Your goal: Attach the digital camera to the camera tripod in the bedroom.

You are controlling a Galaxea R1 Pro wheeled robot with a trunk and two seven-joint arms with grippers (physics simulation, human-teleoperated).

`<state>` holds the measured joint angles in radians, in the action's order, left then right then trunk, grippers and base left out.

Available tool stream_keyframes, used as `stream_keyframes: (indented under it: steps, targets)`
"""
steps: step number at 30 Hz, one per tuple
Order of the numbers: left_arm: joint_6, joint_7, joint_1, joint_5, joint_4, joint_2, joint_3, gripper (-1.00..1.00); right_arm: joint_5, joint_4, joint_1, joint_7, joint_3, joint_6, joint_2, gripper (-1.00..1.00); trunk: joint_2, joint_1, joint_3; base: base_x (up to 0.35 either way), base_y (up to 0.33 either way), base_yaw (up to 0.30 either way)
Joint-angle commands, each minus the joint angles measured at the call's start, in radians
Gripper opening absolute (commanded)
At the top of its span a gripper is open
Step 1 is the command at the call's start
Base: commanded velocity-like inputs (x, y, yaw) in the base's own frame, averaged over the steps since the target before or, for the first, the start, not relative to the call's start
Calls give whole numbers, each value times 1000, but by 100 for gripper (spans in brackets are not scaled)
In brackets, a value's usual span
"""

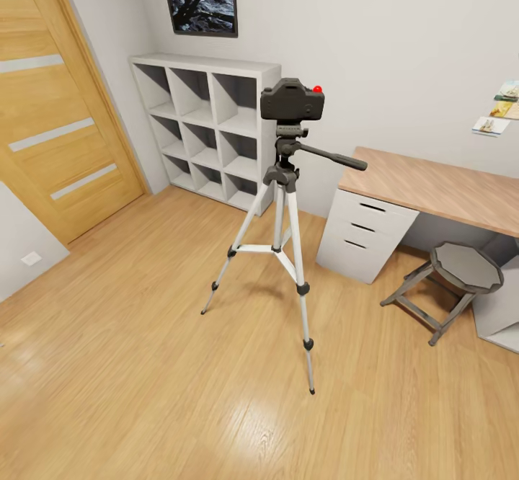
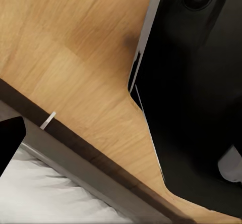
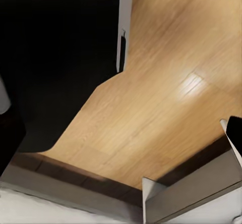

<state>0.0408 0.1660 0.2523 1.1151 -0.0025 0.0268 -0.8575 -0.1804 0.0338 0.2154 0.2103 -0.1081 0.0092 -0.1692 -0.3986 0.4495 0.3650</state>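
The digital camera (image 1: 291, 100), a small black box with a red button on top, sits upright on the dark grey head of the camera tripod (image 1: 282, 235). The tripod stands on the plank floor in mid-room, its silver legs spread and its black pan handle pointing right. In the left wrist view one black fingertip (image 2: 10, 143) of my left gripper (image 2: 121, 148) shows at the picture's edge over the floor, beside my black body. The right gripper (image 3: 121, 138) has dark fingertips (image 3: 235, 133) at both edges, wide apart, with nothing between them.
A white cube shelf (image 1: 209, 123) stands against the back wall behind the tripod. To the right stand a wood-topped desk (image 1: 440, 188) with white drawers (image 1: 360, 231) and a grey octagonal stool (image 1: 465, 271). On the left is a wooden door (image 1: 58, 105). Open floor lies in front.
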Motion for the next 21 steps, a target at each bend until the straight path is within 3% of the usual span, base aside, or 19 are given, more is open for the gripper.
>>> stream_keyframes:
  steps: [1,10,21]
  targets:
    - [5,3,-2,6,0,1,-8,100,-6,2,1,1,-9,0,0,100,-1,1,0,0,0,0]
    - [18,0,-9,6,-1,1,-8,100,58,2,-4,-36,-10,-6,2,100,-1,1,-14,0,0,0]
    - [31,-1,-10,6,-1,0,-8,100,79,2,-6,-77,-10,-11,2,100,-1,1,-32,0,0,0]
